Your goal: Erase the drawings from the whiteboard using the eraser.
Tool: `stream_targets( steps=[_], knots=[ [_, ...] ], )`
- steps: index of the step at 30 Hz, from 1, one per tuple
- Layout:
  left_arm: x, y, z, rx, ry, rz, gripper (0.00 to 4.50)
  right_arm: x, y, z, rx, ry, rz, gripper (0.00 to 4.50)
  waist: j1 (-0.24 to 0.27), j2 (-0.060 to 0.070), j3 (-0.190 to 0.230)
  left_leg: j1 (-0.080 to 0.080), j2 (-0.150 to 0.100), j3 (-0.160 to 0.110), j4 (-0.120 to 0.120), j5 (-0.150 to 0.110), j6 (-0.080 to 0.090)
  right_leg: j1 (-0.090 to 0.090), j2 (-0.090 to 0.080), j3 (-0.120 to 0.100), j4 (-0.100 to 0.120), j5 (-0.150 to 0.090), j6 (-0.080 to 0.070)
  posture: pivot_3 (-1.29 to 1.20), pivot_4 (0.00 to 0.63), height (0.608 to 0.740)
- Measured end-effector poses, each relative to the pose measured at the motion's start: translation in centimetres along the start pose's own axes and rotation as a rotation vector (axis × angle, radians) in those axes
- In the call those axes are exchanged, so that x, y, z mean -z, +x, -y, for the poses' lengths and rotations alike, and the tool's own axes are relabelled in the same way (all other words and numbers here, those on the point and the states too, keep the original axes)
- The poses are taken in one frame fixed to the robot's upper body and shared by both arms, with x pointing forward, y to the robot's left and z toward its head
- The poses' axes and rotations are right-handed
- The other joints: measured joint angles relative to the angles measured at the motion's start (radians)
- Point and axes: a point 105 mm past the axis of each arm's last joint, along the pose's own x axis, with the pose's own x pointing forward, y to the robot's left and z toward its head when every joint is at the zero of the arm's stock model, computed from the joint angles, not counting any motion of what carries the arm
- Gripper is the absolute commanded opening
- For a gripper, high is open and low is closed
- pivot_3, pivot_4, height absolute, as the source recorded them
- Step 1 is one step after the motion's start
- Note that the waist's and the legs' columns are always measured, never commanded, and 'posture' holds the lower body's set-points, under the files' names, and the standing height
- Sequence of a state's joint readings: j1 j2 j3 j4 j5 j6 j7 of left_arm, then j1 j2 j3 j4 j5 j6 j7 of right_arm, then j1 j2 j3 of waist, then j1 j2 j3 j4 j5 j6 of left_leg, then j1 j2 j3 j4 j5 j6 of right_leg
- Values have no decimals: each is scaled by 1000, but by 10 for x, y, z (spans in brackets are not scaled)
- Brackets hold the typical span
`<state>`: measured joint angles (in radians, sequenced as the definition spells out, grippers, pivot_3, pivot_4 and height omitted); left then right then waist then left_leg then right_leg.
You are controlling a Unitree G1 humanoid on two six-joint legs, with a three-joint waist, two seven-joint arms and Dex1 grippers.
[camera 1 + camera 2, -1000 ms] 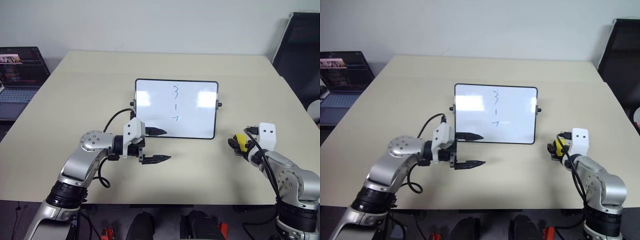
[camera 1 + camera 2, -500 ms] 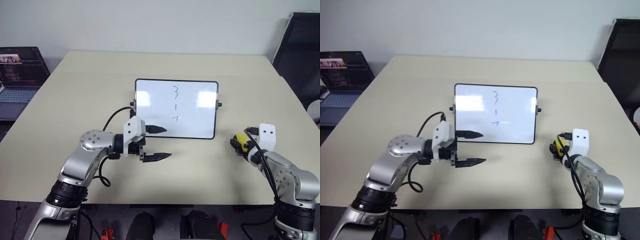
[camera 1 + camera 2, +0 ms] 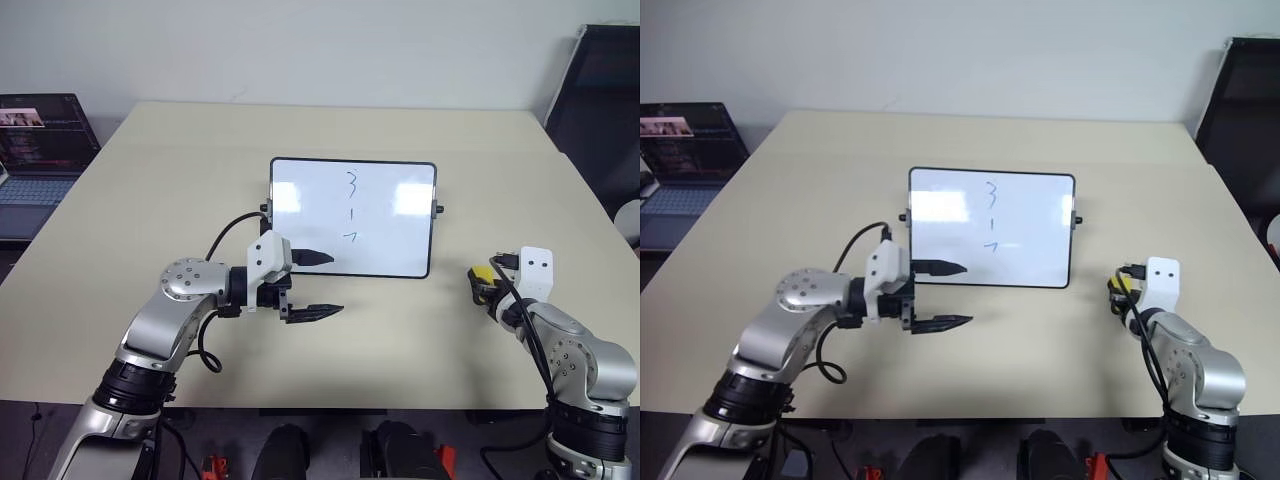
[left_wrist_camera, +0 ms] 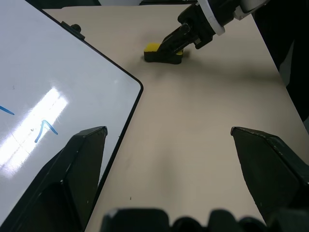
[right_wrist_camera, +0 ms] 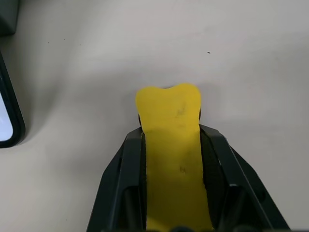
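The right end effector (image 5: 174,183) pinches the eraser (image 5: 170,140) on the desk (image 3: 150,200), at four o'clock from the whiteboard (image 3: 300,215); lift cleanly before wiping the drawings (image 3: 351,209), while the left end effector (image 3: 315,285) stays spread.

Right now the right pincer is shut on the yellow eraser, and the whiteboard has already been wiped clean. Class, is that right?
Not quite. The right pincer is shut on the eraser, but the whiteboard still carries the drawings, as the left eye view shows.
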<state>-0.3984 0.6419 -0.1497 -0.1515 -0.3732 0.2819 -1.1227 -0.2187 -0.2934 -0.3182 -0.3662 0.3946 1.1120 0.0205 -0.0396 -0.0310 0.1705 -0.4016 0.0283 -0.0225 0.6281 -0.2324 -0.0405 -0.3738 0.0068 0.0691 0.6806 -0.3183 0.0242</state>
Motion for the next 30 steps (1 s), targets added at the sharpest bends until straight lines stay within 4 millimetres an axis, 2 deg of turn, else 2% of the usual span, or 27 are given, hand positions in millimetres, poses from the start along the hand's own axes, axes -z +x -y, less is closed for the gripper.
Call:
stream_targets(
  steps=[4, 7, 11, 17, 20, 24, 30],
  knots=[
    [0, -1, -2, -20, -3, -2, 4500, -8, 2, -6, -12, -48, 16, 1129, -2, 0, 0, 0, 0, 0, 0, 0, 0, 0, 0, 0, 0, 0, 0, 0, 150, 740],
    [-1, -3, -11, -97, -3, -6, 4500, -33, 1, -21, -62, -113, 99, 1129, -5, 0, 0, 0, 0, 0, 0, 0, 0, 0, 0, 0, 0, 0, 0, 0, 150, 740],
    [5, -4, -30, -292, -29, -27, 4500, -82, -5, -49, -128, -207, 269, 1129, -8, 0, 0, 0, 0, 0, 0, 0, 0, 0, 0, 0, 0, 0, 0, 0, 150, 740],
    [30, -6, -32, -512, -111, -75, 4500, -127, -11, -89, -230, -251, 417, 1129, -8, 0, 0, 0, 0, -1, 0, 0, 0, 0, -1, 0, 0, 0, 0, 0, 150, 740],
    [36, -4, -32, -579, -133, -81, 4500, -139, -4, -108, -275, -251, 445, 1129, -8, 0, 0, 0, 0, 0, 1, 0, 0, 0, -4, -1, 1, 0, 0, 0, 150, 740],
    [32, 0, -34, -646, -135, -65, 4500, -149, 6, -131, -348, -261, 466, 1129, -8, 0, 0, 0, 0, -1, 1, 0, 0, 0, -5, -1, 1, 0, 0, 0, 150, 740],
    [31, -4, -42, -734, -102, -67, 4500, -162, 17, -155, -416, -275, 504, 1129, -7, 0, 0, 0, 0, 0, 1, 0, 0, 0, -6, -1, 1, 0, 0, 0, 150, 740]
  ],
)
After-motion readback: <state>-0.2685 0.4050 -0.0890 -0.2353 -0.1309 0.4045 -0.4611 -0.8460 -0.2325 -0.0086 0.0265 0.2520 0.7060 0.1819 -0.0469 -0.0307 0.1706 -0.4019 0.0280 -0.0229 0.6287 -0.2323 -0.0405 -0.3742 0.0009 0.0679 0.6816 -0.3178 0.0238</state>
